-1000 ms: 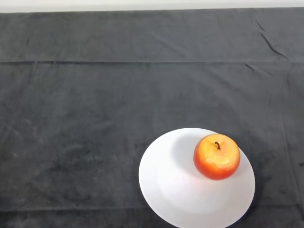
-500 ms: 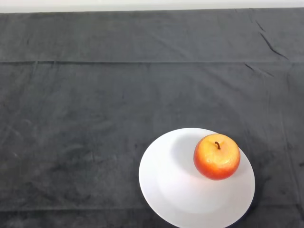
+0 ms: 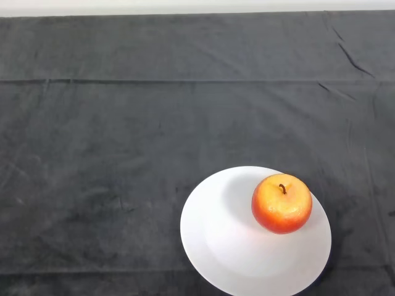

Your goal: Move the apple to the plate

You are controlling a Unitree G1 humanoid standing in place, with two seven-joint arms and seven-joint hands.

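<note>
A red and orange apple [image 3: 281, 203] with a short dark stem stands upright on a round white plate [image 3: 228, 246]. It rests on the plate's right part, close to the rim. The plate lies on the dark cloth near the table's front edge, right of centre, and its lowest part runs out of the view at the bottom.
The dark cloth [image 3: 123, 142] covers the whole table, with faint creases across the far part and at the right. A pale strip of wall or floor shows beyond the table's far edge [image 3: 197, 6].
</note>
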